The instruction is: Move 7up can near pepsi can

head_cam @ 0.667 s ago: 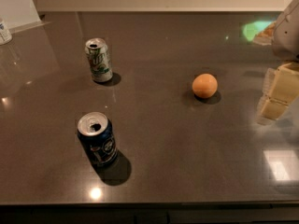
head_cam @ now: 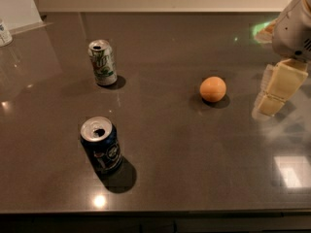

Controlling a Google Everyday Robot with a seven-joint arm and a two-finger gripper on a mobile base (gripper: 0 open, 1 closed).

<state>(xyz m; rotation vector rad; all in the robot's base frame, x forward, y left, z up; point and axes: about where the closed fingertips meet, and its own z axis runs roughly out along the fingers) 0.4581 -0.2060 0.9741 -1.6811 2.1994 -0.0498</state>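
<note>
Nearest the front edge of the dark counter (head_cam: pixel 184 178), left of centre, stands the pepsi can (head_cam: pixel 102 149), upright. Its silver top shows a punched opening, but whether any liquid is inside cannot be seen. Further back and to the right lies an orange (head_cam: pixel 213 89), well apart from both cans. At the right edge of the view, beyond the orange, the gripper (head_cam: pixel 268 106) hangs well above the counter. Nothing is seen in its grasp, and it is spread wide open. Further back on the left stands the 7up can (head_cam: pixel 102 62), upright, its top likewise opened, contents not visible. It sits behind the pepsi can and clearly apart from it, with bare counter between them. At the far left a small white container (head_cam: pixel 4 32) is cut off by the frame, and its contents cannot be judged. Assessment: no part of the task is visibly done. The 7up can is ungrasped, and the gripper is on the opposite side of the counter from it. Remaining, in my judgement: reach across, grip the 7up can, carry it forward and set it just beside the pepsi can.
</note>
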